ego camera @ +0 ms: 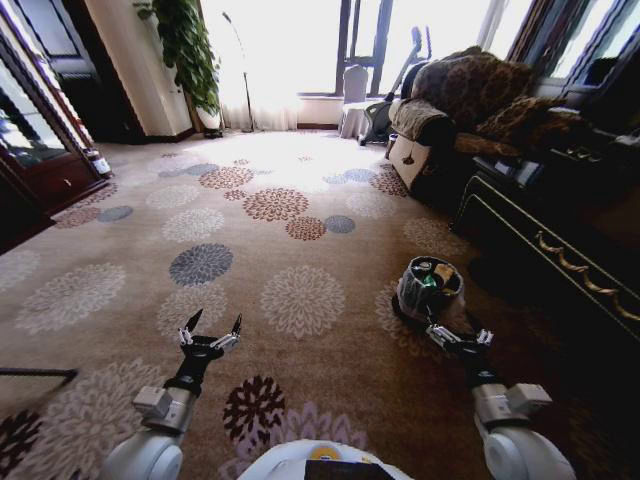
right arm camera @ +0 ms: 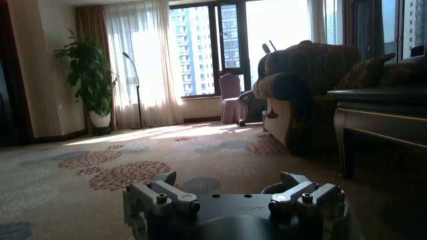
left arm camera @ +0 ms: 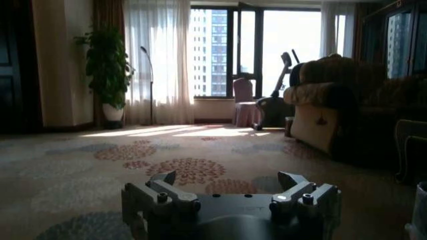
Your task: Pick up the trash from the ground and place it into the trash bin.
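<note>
Fingers of the left gripper (ego camera: 210,327) are spread apart and empty, high over the patterned carpet (ego camera: 300,230); fingers of the right gripper (ego camera: 458,337) are also parted, holding nothing, just beside the trash bin (ego camera: 405,296). From the head view, the bin stands on the carpet near a dark cabinet (ego camera: 560,240), with green and pale trash (ego camera: 432,277) inside. The left wrist view catches an edge of the bin (left arm camera: 419,210).
</note>
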You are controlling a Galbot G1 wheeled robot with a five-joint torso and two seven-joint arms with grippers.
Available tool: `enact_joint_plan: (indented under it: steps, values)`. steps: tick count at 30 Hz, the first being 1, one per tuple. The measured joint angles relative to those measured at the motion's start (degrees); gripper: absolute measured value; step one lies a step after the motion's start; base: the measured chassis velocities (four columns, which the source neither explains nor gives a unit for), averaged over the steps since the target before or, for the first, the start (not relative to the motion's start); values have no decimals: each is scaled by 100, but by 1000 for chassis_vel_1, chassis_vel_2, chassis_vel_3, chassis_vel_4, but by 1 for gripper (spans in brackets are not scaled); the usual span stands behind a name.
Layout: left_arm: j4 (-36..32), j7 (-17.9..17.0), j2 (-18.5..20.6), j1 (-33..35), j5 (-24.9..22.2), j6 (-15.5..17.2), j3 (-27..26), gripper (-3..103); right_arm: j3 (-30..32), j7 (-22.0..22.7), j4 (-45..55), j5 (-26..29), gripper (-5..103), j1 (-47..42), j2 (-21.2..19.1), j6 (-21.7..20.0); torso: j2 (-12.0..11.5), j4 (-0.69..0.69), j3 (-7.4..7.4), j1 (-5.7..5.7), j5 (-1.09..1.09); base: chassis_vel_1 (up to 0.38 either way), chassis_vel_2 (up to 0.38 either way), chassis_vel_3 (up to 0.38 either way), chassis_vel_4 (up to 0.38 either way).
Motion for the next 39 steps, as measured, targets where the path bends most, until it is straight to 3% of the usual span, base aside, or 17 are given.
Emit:
enact_joint_plan:
  steps: [10, 39]
  values:
    - [-171, -134, 25, -52, 154, 243, 118, 100, 63, -98, 128, 124, 100, -19, 25, -71, 0, 0, 0, 0, 1, 0, 0, 0, 0]
    - [-172, -139, 34, -59, 167, 257, 107, 100, 61, -101, 117, 114, 100, -13, 19, -81, 0, 0, 0, 0, 1, 0, 0, 0, 0]
